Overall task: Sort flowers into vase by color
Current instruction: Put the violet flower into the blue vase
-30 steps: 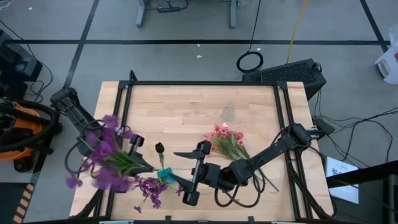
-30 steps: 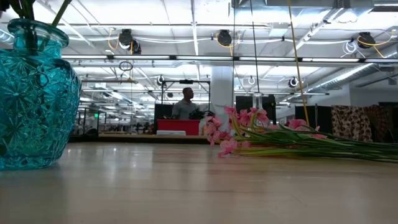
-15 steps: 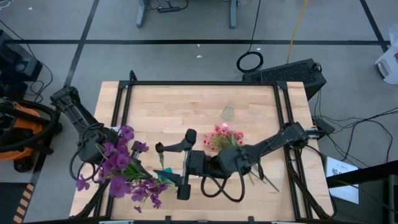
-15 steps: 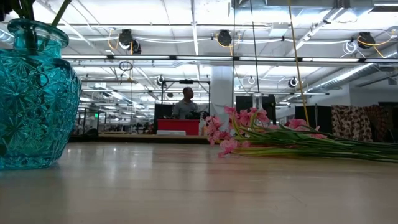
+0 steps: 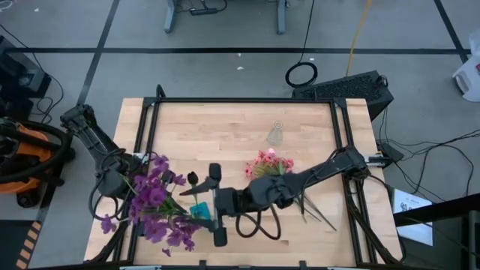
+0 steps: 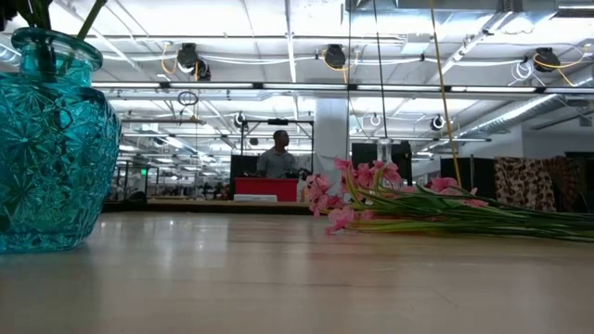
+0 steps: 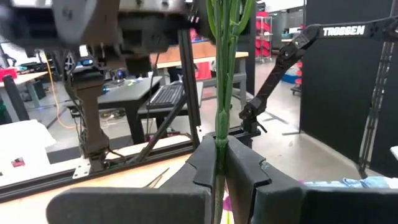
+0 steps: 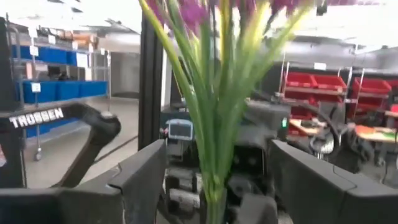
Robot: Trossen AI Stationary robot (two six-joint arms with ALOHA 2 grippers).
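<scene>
A spray of purple flowers (image 5: 154,199) on green stems hangs over the table's near-left part, above my left gripper (image 7: 219,163), which is shut on its stems. The teal glass vase (image 5: 199,212) stands just right of it and holds a dark bud (image 5: 192,178) and more purple blossoms (image 5: 180,229). My right gripper (image 5: 216,206) is open high above the vase. Its fingers (image 8: 144,177) stand on either side of the stems (image 8: 214,130) without touching them. A bunch of pink flowers (image 5: 270,165) lies flat on the table. My left gripper pinches the bundle of green stems (image 7: 219,127) between its two fingers. The stems rise straight out past the fingertips. The spray shows nowhere on the tabletop in the low view. Which end of the stems the fingers have, I cannot tell.
A small clear glass vase (image 5: 276,134) stands on the far middle of the table. The pink stems (image 6: 464,218) stretch toward the near right. A black frame (image 5: 240,101) rims the tabletop. A person (image 6: 276,158) stands far off in the room behind.
My right gripper has moved toward the table's left, high above the teal vase, still open. My left gripper has turned the purple spray toward the vase, so that its blossoms now sit closer to it. The pink bunch has stayed in place.
</scene>
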